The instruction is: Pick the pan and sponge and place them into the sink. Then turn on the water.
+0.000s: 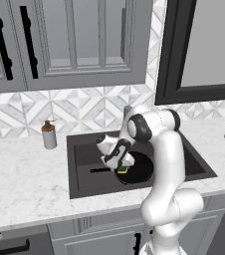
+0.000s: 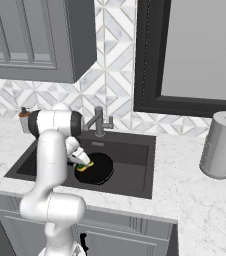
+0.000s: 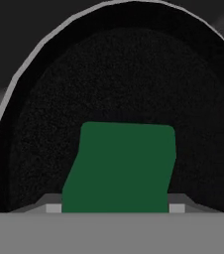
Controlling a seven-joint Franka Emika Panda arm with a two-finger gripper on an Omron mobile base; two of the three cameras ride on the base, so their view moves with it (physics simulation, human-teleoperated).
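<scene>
Tool [image 3: 115, 208] half-open, tips flanking sponge [image 3: 119, 166], grip unclear; pan [image 3: 124, 94] beneath. Base views add sink [image 1: 84, 177], faucet [image 2: 99, 121] beyond.

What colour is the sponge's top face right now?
Dark green, over a yellow layer; the sponge shows its green top best in the hand view, above the black pan.

Flat even rendered light, no glare, faint shadows, coarse pixelated textures, slightly soft edges
</scene>
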